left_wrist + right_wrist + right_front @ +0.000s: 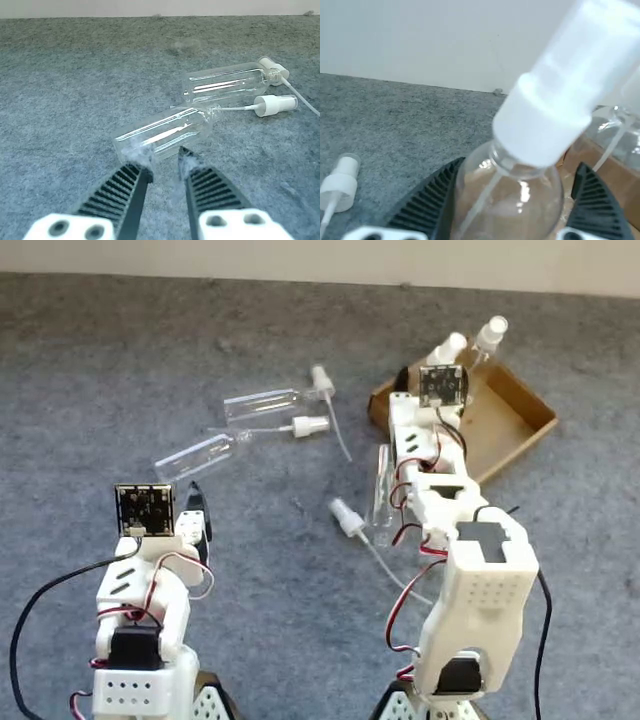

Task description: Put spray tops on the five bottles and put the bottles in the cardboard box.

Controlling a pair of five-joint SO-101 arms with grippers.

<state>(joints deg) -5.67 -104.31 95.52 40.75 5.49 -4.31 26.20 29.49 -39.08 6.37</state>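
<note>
**Desk:** What is the right side doing?

**Me:** My right gripper [522, 167] is open around a bottle [510, 202], just under its neck. Its fitted spray top [552, 112] is on. From the high view, I see that arm stretched out to the far left part of the cardboard box [510, 425]. I cannot tell whether the bottle's base touches the box floor.

**Desk:** Anything else in the box?

**Me:** 1 upright bottle [490, 337], capped, stands at the far edge just beside the one between my right jaws.

**Desk:** And the left?

**Me:** My left gripper [162, 159] sits low over the grey carpet [100, 360]. Its jaws are nearly shut, a narrow gap with nothing between them. The uncapped bottle [162, 131] lies on its side just past the fingertips.

**Desk:** The other pieces?

**Me:** Beyond that one lies another uncapped bottle [225, 86], with a loose spray top [275, 104] between the 2. A 5th bottle [382, 485] lies right against the right arm, with another loose top [348, 518] near it on the carpet
</note>
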